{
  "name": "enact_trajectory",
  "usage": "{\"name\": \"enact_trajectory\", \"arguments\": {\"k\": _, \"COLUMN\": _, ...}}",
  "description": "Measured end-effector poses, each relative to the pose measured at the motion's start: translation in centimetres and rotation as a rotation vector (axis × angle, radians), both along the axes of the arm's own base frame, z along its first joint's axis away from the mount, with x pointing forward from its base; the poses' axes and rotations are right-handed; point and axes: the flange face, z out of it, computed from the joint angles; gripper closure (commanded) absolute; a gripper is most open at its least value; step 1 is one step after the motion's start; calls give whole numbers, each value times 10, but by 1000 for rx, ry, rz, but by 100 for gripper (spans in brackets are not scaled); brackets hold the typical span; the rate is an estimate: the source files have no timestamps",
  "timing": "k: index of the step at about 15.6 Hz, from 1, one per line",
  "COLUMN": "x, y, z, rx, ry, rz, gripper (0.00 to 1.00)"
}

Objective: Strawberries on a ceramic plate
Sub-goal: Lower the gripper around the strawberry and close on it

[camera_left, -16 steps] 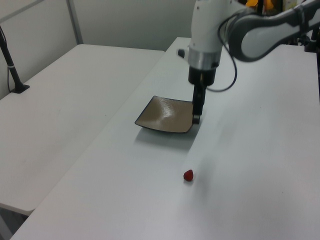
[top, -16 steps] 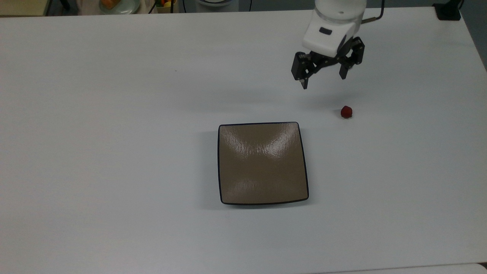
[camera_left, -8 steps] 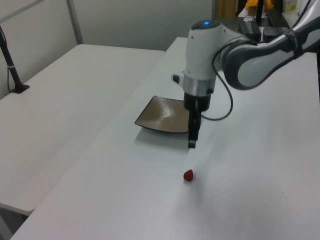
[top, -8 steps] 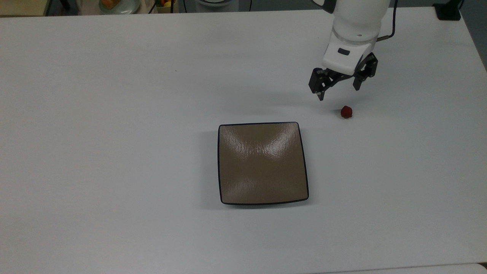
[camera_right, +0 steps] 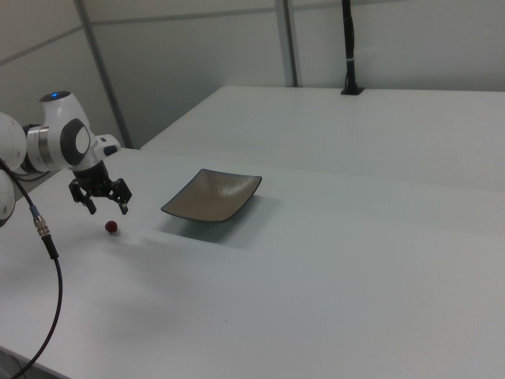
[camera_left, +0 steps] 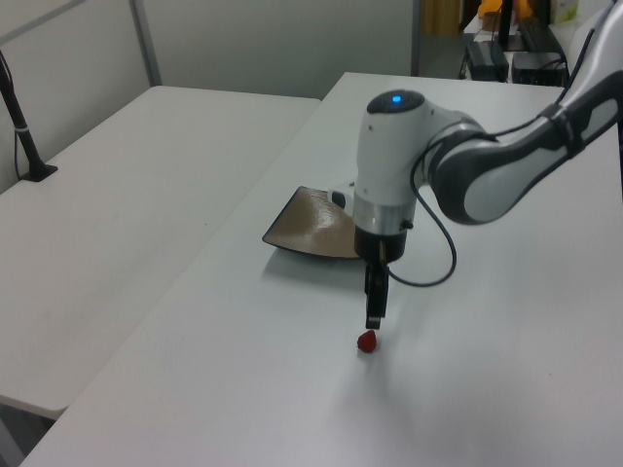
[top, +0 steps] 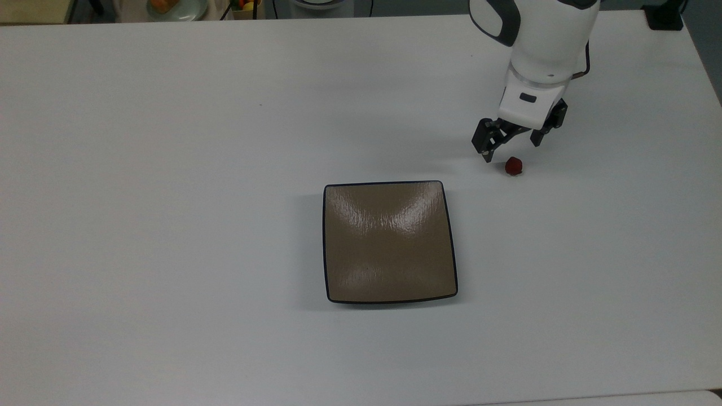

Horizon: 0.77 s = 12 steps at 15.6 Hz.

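Overhead, pincer (top: pixel 511 148) spread wide and empty, just above the strawberry (top: pixel 513 166) on the table (top: pixel 169 169).

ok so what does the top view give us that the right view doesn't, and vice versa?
Top view: the plate as a full square outline, plus clutter past the far edge of the table, including a dish.
Right view: the plate's dished side profile, a cable hanging off the arm, and a black pole on the next table.
Both: the berry lies on the table, apart from the plate, with the open jaws close by it, not closed on it.
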Motion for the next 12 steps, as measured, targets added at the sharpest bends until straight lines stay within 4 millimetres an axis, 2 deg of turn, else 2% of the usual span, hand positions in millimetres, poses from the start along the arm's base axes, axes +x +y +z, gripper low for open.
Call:
{"name": "enact_trajectory", "arguments": {"k": 6, "x": -2, "y": 9, "z": -21, "rx": -3, "ry": -7, "rz": 21, "gripper": 2}}
{"name": "enact_trajectory", "arguments": {"k": 10, "x": -2, "y": 11, "z": -33, "rx": -31, "ry": -14, "rz": 44, "gripper": 35}}
{"name": "enact_trajectory", "arguments": {"k": 11, "x": -4, "y": 13, "z": -35, "rx": -41, "ry": -17, "rz": 57, "gripper": 46}}
{"name": "enact_trajectory", "arguments": {"k": 12, "x": -6, "y": 16, "z": -37, "rx": -46, "ry": -18, "rz": 68, "gripper": 52}}
